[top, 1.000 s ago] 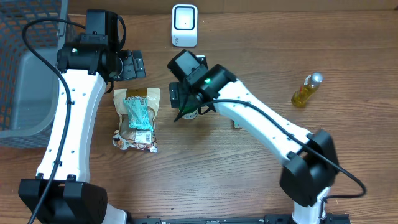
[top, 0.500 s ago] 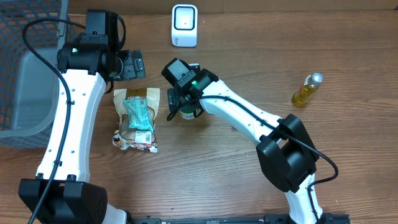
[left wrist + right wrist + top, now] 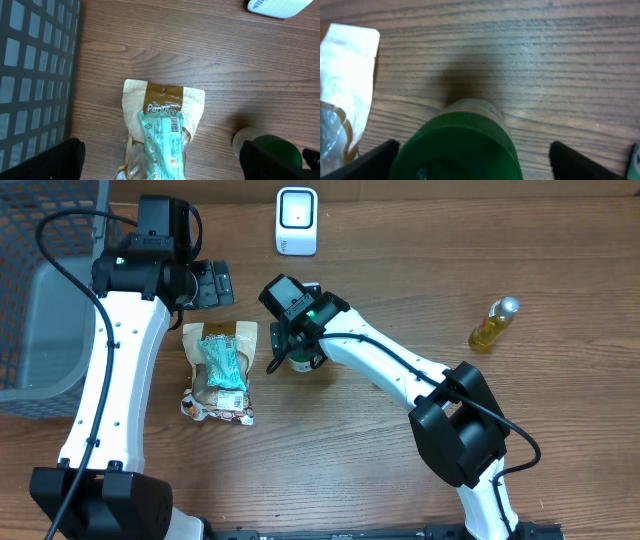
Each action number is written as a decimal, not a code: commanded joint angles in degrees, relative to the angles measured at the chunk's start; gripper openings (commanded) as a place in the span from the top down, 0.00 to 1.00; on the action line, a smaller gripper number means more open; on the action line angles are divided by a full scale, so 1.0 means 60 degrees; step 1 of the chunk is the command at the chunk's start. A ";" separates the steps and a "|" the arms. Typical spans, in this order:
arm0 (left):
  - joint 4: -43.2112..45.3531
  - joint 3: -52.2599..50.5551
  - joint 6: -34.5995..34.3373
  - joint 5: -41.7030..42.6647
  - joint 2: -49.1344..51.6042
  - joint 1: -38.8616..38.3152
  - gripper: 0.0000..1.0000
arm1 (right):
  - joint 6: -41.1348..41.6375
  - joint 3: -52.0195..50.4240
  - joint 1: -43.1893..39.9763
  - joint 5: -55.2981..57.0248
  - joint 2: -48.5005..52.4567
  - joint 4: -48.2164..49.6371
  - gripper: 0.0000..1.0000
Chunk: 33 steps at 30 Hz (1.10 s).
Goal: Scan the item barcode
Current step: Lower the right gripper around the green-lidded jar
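1. The green-capped jar [image 3: 300, 362] stands upright on the wooden table [image 3: 400, 480], just left of the centre of the overhead frame, below the white scanner [image 3: 297, 220] and just right of the snack pouch [image 3: 220, 370].
2. The right arm reaches from the lower right of the overhead frame up and left across the table. The right gripper [image 3: 295, 348] points down directly over the jar.
3. In the right wrist view, the green cap [image 3: 460, 150] fills the lower centre. The right gripper [image 3: 470, 160] has its jaws spread, one finger on each side of the cap. The right-hand finger [image 3: 590, 160] stands clear of it; contact on the left side cannot be determined.
4. The left arm rises along the left side of the overhead frame. The left gripper [image 3: 213, 284] is released, with its jaws wide, above the pouch and beside the wire basket [image 3: 40, 280].
5. The left wrist view alone shows a barcode on the teal packet [image 3: 162, 135] lying on the pouch. It also shows the jar at lower right.
6. Only the overhead view shows the oil bottle [image 3: 492, 325], well apart at the right.
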 commanded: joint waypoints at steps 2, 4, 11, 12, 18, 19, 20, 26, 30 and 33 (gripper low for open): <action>0.0040 0.0186 0.0182 -0.0087 -0.0025 -0.0069 0.00 | 0.0055 -0.0015 0.0047 0.0164 0.0157 -0.0164 0.17; 0.0040 0.0186 0.0182 -0.0087 -0.0025 -0.0069 0.00 | 0.0055 -0.0015 0.0047 0.0168 0.0157 -0.0233 0.20; 0.0040 0.0186 0.0182 -0.0087 -0.0025 -0.0069 0.00 | 0.0058 -0.0015 0.0047 0.0168 0.0157 -0.0386 0.25; 0.0040 0.0186 0.0182 -0.0087 -0.0025 -0.0069 0.00 | 0.0058 -0.0015 0.0047 0.0168 0.0157 -0.0375 0.26; 0.0040 0.0186 0.0182 -0.0087 -0.0025 -0.0069 0.00 | 0.0055 -0.0015 0.0018 0.0171 0.0157 0.0026 0.25; 0.0040 0.0186 0.0182 -0.0087 -0.0025 -0.0069 0.00 | 0.0055 -0.0015 0.0018 0.0171 0.0157 0.0098 0.25; 0.0040 0.0186 0.0182 -0.0087 -0.0025 -0.0069 0.00 | 0.0058 -0.0015 0.0018 0.0171 0.0157 0.0127 0.25; 0.0040 0.0186 0.0182 -0.0087 -0.0025 -0.0069 0.00 | 0.0058 -0.0015 0.0022 0.0168 0.0157 -0.0113 0.34; 0.0040 0.0186 0.0182 -0.0087 -0.0025 -0.0069 0.00 | 0.0058 -0.0015 0.0022 0.0168 0.0157 -0.0321 0.40; 0.0040 0.0186 0.0182 -0.0087 -0.0025 -0.0069 0.00 | 0.0058 -0.0015 0.0018 0.0164 0.0157 -0.0415 0.41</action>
